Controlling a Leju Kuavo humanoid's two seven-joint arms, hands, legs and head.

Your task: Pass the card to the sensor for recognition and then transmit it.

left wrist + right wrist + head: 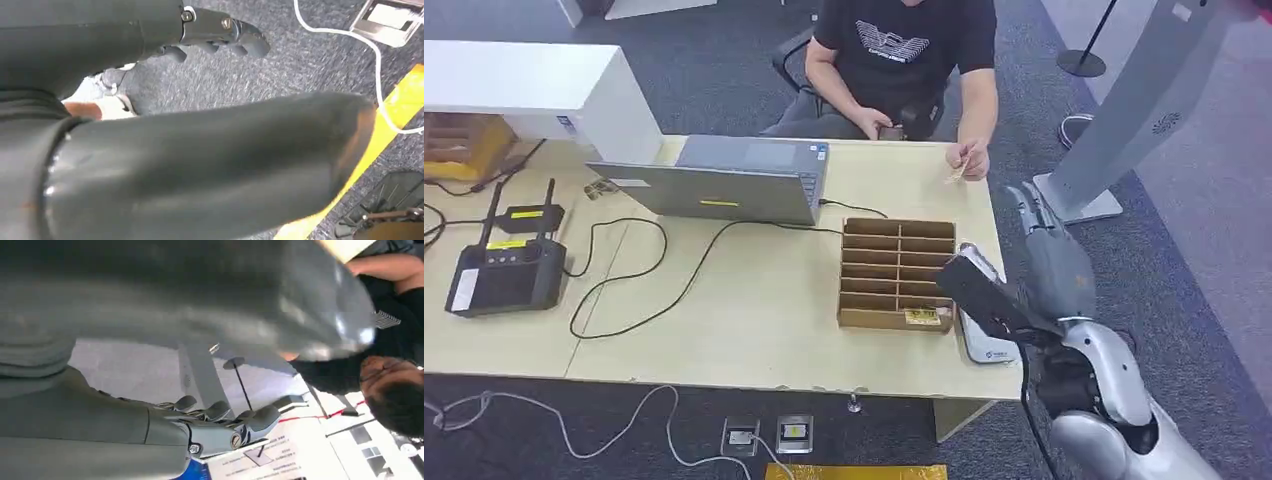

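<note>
A: Where is the card?

B: The card is pinched in the hand of a person seated at the far side of the table, held above the tabletop beyond the cardboard organizer.

A: And the robot's right hand?

B: The right hand is raised just past the organizer's right side, off the table's right edge, fingers stretched out, apart and holding nothing. It does not touch the card.

A: The sensor?

B: A flat white device lies on the table just beside the organizer's right near corner, partly covered by the dark block on the right wrist.

A: The left hand?

B: The left hand hangs over grey carpet, fingers bent slightly, gripping nothing.

A: Anything else near the organizer?

B: A laptop stands to its left, further off a black controller.
</note>
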